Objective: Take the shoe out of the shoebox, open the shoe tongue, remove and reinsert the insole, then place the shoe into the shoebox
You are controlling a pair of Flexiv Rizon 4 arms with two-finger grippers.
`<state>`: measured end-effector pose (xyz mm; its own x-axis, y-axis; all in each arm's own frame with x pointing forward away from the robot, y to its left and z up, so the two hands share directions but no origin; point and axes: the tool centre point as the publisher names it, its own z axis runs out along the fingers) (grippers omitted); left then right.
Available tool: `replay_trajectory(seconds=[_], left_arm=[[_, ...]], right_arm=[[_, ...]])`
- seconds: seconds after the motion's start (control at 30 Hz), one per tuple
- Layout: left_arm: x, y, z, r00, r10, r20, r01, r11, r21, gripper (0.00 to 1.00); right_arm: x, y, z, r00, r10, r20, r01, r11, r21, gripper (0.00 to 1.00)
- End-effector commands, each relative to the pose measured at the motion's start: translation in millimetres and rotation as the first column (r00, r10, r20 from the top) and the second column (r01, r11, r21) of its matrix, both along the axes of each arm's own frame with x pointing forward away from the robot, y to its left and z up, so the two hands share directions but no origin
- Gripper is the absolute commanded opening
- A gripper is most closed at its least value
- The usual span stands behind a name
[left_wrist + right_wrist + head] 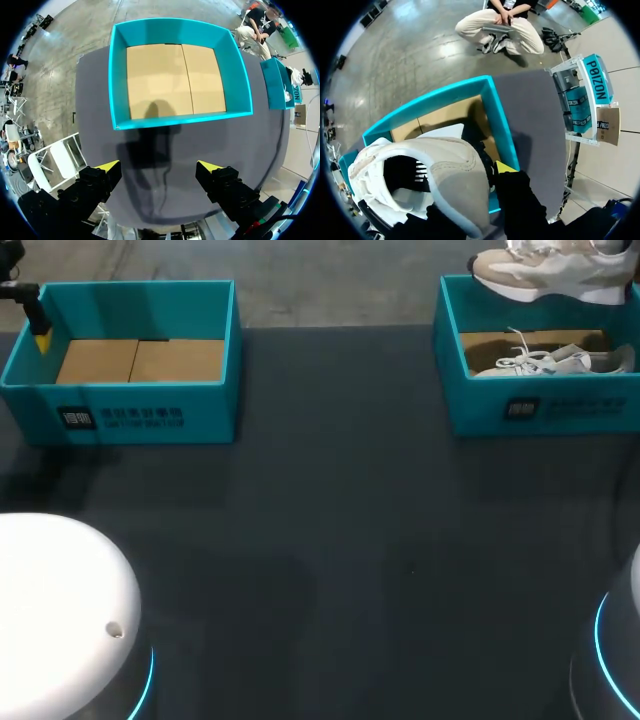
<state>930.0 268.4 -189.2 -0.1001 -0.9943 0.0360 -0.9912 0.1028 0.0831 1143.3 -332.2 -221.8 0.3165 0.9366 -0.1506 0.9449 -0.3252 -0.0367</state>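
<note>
Shoe (545, 272) is clamped in my right pincer (493, 166) over the shoebox (480, 405), left pincer (159, 166) wide open, so I'd clear the rim before lowering onto the bench (340, 530).

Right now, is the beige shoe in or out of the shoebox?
Out: the beige shoe is lifted above the right shoebox, not resting inside.

The left gripper (159, 167) hangs over the dark table (250, 145), its fingers wide apart. Ahead of it stands a teal box (172, 31) with a cardboard floor.
</note>
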Motion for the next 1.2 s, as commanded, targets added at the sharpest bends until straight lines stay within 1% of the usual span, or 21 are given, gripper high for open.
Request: replay_trajectory(seconds=[0.03,0.1,0.17,0.23,0.37,0.53,0.57,0.77,0.93,1.07,1.2], left_arm=[[-0.6,0,1,1.0,0.0,-0.001,0.0,1.0,0.003,1.0],[-0.6,0,1,1.0,0.0,-0.001,0.0,1.0,0.003,1.0],[-0.6,0,1,1.0,0.0,-0.001,0.0,1.0,0.003,1.0],[-0.6,0,1,1.0,0.0,-0.001,0.0,1.0,0.003,1.0],[-0.6,0,1,1.0,0.0,-0.001,0.0,1.0,0.003,1.0],[-0.6,0,1,1.0,0.0,-0.001,0.0,1.0,0.003,1.0],[-0.6,0,1,1.0,0.0,-0.001,0.0,1.0,0.003,1.0],[-0.6,0,1,1.0,0.0,-0.001,0.0,1.0,0.003,1.0],[-0.6,0,1,1.0,0.0,-0.001,0.0,1.0,0.003,1.0],[-0.6,0,1,1.0,0.0,-0.001,0.0,1.0,0.003,1.0],[-0.6,0,1,1.0,0.0,-0.001,0.0,1.0,0.003,1.0]], right_arm=[[-7.0,2,0,0.998,0.008,0.063,-0.007,1.0,-0.018,0.0],[-7.0,2,0,0.998,0.008,0.063,-0.007,1.0,-0.018,0.0],[-10.9,5,1,0.994,-0.02,0.108,0.025,0.999,-0.048,0.0],[-12.9,7,0,0.991,-0.038,0.127,0.047,0.996,-0.074,0.0],[-13.3,8,-4,0.986,-0.064,0.157,0.078,0.993,-0.087,0.0],[-15.2,9,-6,0.972,-0.046,0.231,0.066,0.994,-0.082,0.0],[-15.5,9,-7,0.972,-0.052,0.231,0.075,0.993,-0.093,0.0],[-18.4,7,-15,0.965,-0.057,0.258,0.08,0.994,-0.077,0.0],[-21.5,17,-14,0.958,-0.001,0.286,0.029,0.995,-0.096,0.0],[-19.1,24,-16,0.958,0.042,0.284,-0.01,0.994,-0.111,0.0],[-16.6,26,-18,0.96,0.049,0.277,-0.02,0.994,-0.106,0.0]])
